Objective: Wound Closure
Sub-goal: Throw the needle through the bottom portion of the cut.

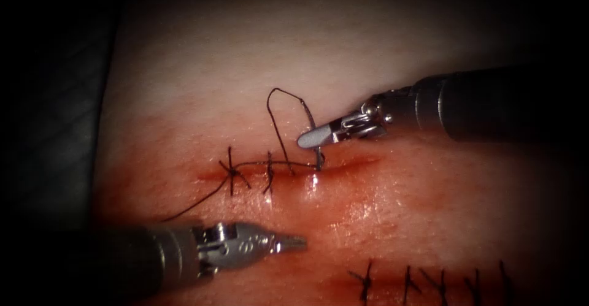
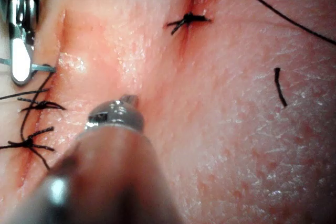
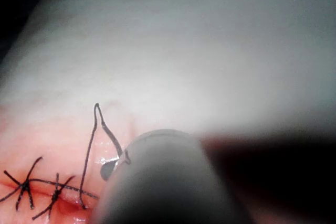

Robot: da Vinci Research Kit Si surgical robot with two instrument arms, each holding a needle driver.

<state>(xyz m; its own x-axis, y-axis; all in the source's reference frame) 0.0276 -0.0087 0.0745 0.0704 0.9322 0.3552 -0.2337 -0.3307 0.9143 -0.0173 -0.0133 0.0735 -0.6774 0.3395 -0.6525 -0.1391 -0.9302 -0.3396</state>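
The cut (image 1: 350,162) runs across the tissue (image 1: 368,208), with two dark stitches (image 1: 230,172) on its left part. My right tool (image 1: 307,139) comes in from the right just above the cut, jaws shut on the needle (image 1: 319,157) near its thread end. Below the jaws the needle stands steeply and enters the tissue at the cut's edge. Thread (image 1: 274,100) loops up from the needle and comes down at the cut beside the second stitch (image 1: 269,172). My left tool (image 1: 297,242) lies below the cut, jaws shut and holding nothing. The left wrist view has the right tool (image 2: 20,64) with the needle (image 2: 44,68) across it.
A thread tail (image 1: 190,206) trails from the first stitch toward the lower left. A second row of stitches (image 1: 406,280) lies at the lower right. Red fluid wets the tissue around the cut. A loose cut thread end (image 2: 280,86) lies on the tissue.
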